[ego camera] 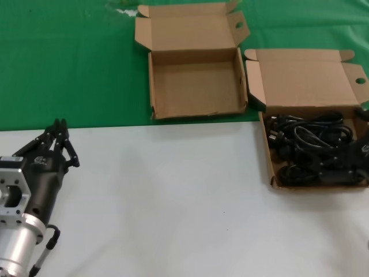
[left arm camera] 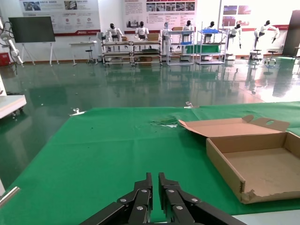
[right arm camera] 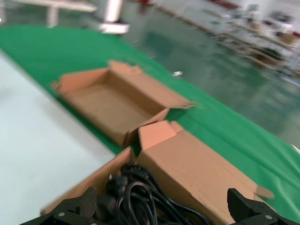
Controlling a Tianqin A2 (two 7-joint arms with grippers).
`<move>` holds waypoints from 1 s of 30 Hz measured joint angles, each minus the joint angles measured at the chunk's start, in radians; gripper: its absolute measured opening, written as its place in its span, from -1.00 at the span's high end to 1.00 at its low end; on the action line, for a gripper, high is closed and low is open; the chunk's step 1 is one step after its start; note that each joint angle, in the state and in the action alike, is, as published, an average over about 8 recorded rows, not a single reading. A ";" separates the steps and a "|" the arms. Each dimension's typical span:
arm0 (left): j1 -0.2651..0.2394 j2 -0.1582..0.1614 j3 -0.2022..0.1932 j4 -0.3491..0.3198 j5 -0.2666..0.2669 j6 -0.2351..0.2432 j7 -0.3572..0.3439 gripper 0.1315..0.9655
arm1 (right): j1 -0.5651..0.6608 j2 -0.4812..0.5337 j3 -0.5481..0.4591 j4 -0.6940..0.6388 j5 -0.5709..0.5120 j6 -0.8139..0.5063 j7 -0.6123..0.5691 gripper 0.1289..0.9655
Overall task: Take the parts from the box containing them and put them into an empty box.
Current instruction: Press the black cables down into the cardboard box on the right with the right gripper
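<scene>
While the left end effector [ego camera: 59, 128] is held raised at the left of the bench [ego camera: 173, 196], its fingers nearly closed over the white surface, the right end effector [right arm camera: 164, 206] hangs over the wider cardboard box [ego camera: 271, 167] at the right edge, fingers [right arm camera: 79, 206] spread wide apart, nothing between them. In the head view only a dark bit of the right end effector [ego camera: 362, 147] shows at the frame edge above that box.

Power cords [ego camera: 311, 150]: black, looped, tangled in a pile, all inside the wider box; plugs visible among the loops. Right wrist view shows the cords [right arm camera: 136, 197] directly under the spread fingers; cannot tell if touching. The wider box's lid [ego camera: 305, 81] is folded back, with a round-holed flap at its right.

Narrower cardboard box [ego camera: 196, 86]: just left of the wider box and farther back, on the green cloth [ego camera: 69, 57], lid open and back, no cords inside. Boxes near each other, corners almost meeting. Left wrist view shows the narrower box [left arm camera: 253, 164] off to the side of the nearly closed left fingers [left arm camera: 143, 197].
</scene>
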 joint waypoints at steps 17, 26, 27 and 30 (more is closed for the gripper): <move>0.000 0.000 0.000 0.000 0.000 0.000 0.000 0.98 | 0.314 0.126 -0.116 -0.194 -0.165 -0.425 -0.262 -1.00; 0.000 0.000 0.000 0.000 0.000 0.000 0.000 0.98 | 0.373 0.085 -0.147 -0.263 -0.238 -0.445 -0.349 -0.99; 0.000 0.000 0.000 0.000 0.000 0.000 0.000 0.98 | 0.376 0.079 -0.147 -0.269 -0.241 -0.442 -0.356 -0.99; 0.000 0.000 0.000 0.000 0.000 0.000 0.000 0.98 | 0.380 0.060 -0.145 -0.286 -0.248 -0.431 -0.379 -0.97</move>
